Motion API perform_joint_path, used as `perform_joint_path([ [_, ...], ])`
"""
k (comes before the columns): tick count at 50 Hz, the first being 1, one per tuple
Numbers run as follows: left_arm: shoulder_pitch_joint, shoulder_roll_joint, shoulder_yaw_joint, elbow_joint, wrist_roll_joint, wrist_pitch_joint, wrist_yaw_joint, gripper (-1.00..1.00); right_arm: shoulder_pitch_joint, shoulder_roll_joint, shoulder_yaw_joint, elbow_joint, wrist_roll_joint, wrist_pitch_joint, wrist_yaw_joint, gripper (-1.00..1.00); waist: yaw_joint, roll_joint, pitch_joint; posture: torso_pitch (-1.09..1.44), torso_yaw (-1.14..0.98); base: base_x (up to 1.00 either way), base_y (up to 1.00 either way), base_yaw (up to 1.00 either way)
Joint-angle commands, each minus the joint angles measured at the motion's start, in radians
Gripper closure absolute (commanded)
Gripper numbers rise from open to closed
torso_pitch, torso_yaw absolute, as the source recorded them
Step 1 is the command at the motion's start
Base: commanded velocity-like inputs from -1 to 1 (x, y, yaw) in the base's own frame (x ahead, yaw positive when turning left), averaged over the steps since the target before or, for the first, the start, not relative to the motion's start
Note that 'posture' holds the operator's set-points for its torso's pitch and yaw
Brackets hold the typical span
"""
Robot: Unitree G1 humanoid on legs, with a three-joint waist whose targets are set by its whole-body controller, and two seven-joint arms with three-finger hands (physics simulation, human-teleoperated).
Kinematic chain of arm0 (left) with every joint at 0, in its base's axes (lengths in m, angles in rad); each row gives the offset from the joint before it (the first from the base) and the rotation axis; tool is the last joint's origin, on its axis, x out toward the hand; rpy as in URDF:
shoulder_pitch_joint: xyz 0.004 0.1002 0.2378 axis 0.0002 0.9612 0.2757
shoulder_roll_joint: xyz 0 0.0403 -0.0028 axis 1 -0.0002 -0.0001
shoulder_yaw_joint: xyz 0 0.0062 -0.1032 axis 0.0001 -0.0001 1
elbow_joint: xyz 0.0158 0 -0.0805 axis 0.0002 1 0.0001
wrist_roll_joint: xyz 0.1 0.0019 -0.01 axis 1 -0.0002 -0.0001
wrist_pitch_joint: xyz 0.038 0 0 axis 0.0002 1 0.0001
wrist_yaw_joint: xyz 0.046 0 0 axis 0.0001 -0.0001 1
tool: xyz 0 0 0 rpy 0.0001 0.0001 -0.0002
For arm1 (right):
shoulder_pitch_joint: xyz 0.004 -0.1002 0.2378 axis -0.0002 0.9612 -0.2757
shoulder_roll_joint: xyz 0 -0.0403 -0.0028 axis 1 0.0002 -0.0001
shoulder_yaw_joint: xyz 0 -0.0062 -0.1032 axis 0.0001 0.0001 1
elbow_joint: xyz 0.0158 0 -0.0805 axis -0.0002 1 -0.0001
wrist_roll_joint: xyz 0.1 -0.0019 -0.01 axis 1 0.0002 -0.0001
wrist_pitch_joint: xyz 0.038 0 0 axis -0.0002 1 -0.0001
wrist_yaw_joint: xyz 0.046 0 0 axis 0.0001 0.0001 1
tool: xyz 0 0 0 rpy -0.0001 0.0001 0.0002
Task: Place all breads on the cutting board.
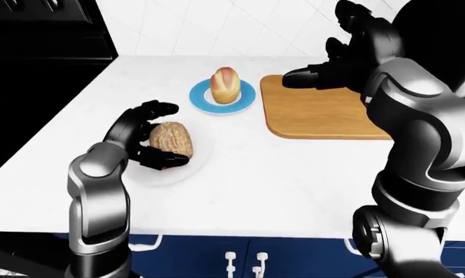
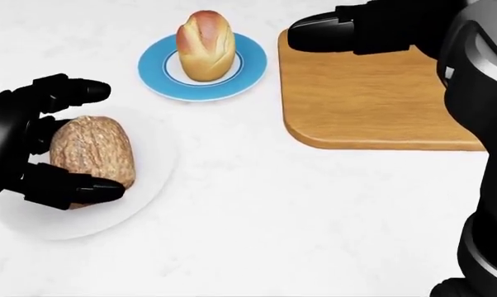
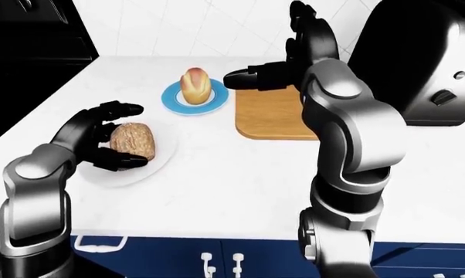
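The left hand point(image 2: 42, 142) cups the brown loaf point(image 2: 91, 154) on the white plate point(image 2: 145, 185), fingers apart, not clamped. Close evenly around the loaf's sides before lifting. The light roll point(image 2: 205, 44) sits on the blue plate point(image 2: 249, 68). The right hand point(image 2: 348, 31), fingers apart, hovers over the bare cutting board point(image 2: 373, 99) on the surface point(image 2: 298, 216).

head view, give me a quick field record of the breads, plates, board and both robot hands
brown loaf: lies on white plate
left robot hand: fingers around brown loaf, thumb below it, not clearly clamped
golden roll: upright on blue plate
cutting board: no bread on it
right robot hand: open, over the board's top left corner
breads left to move: two
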Motion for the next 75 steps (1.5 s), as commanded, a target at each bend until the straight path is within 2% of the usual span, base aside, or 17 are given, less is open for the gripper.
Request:
perform_joint_path([
  [1, -0.033, 0.012, 0.01, -0.027, 0.003, -0.02, 0.009, -0.33, -0.038, -0.009, -0.008, -0.023, -0.003, -0.026, -0.004, -1.0, 0.0, 0.002, -0.026, 0.0, 0.0, 0.0, 0.0, 0.0],
  [10, -0.058, 0.02, 0.017, -0.005, -0.006, -0.02, 0.025, -0.1, -0.047, -0.013, -0.01, -0.02, 0.002, -0.023, -0.005, -1.0, 0.0, 0.002, -0.025, 0.0, 0.0, 0.0, 0.0, 0.0],
  [14, -0.082, 0.026, 0.012, -0.003, -0.008, -0.002, 0.022, -0.07, -0.055, -0.016, -0.01, -0.011, 0.004, -0.026, -0.006, -1.0, -0.001, 0.002, -0.026, 0.0, 0.0, 0.0, 0.0, 0.0],
  [16, -0.113, 0.034, 0.014, -0.003, -0.014, 0.023, 0.013, -0.04, -0.059, -0.016, -0.01, -0.01, 0.005, -0.024, -0.008, -1.0, -0.001, 0.002, -0.025, 0.0, 0.0, 0.0, 0.0, 0.0],
  [18, -0.144, 0.039, 0.012, -0.003, -0.02, 0.053, 0.006, 0.1, -0.054, -0.018, -0.012, -0.007, 0.005, -0.032, -0.007, -1.0, -0.001, 0.002, -0.025, 0.0, 0.0, 0.0, 0.0, 0.0],
  [25, -0.281, 0.084, -0.01, 0.04, -0.03, 0.13, -0.023, 0.11, -0.071, -0.035, -0.02, 0.005, 0.01, -0.027, -0.007, -1.0, 0.0, 0.001, -0.022, 0.0, 0.0, 0.0, 0.0, 0.0],
  [29, -0.374, 0.084, -0.033, 0.117, -0.027, 0.129, -0.026, 0.11, -0.097, -0.063, -0.029, 0.046, 0.008, -0.04, -0.001, -1.0, 0.001, -0.001, -0.019, 0.0, 0.0, 0.0, 0.0, 0.0],
  [37, -0.611, -0.023, -0.065, 0.443, -0.073, 0.02, 0.097, 0.13, -0.182, -0.14, -0.041, 0.116, 0.001, -0.029, 0.019, -1.0, 0.006, -0.014, -0.019, 0.0, 0.0, 0.0, 0.0, 0.0],
  [41, -0.773, -0.089, -0.077, 0.703, -0.12, -0.088, 0.192, 0.14, -0.217, -0.174, -0.051, 0.121, -0.002, -0.001, 0.027, -1.0, 0.008, -0.024, -0.016, 0.0, 0.0, 0.0, 0.0, 0.0],
  [46, -0.955, -0.142, -0.081, 1.036, -0.186, -0.243, 0.298, 0.15, -0.212, -0.207, -0.071, 0.108, 0.002, 0.014, 0.041, -1.0, 0.011, -0.038, -0.014, 0.0, 0.0, 0.0, 0.0, 0.0],
  [52, -1.122, -0.188, -0.088, 1.324, -0.234, -0.372, 0.366, 0.16, -0.192, -0.209, -0.077, 0.1, 0.008, 0.011, 0.039, -1.0, 0.013, -0.049, -0.016, 0.0, 0.0, 0.0, 0.0, 0.0],
  [56, -1.198, -0.227, -0.089, 1.46, -0.252, -0.439, 0.399, 0.17, -0.177, -0.211, -0.083, 0.091, 0.014, 0.008, 0.04, -1.0, 0.014, -0.054, -0.015, 0.0, 0.0, 0.0, 0.0, 0.0],
  [62, -1.252, -0.297, -0.087, 1.588, -0.262, -0.508, 0.449, 0.18, -0.134, -0.227, -0.115, 0.072, 0.033, 0.0, 0.044, -1.0, 0.018, -0.066, -0.015, 0.0, 0.0, 0.0, 0.0, 0.0],
  [75, -1.274, -0.423, -0.098, 1.661, -0.21, -0.568, 0.481, 0.23, 0.006, -0.256, -0.194, -0.011, 0.113, -0.014, 0.026, -1.0, 0.022, -0.088, -0.013, 0.0, 0.0, 0.0, 0.0, 0.0],
])
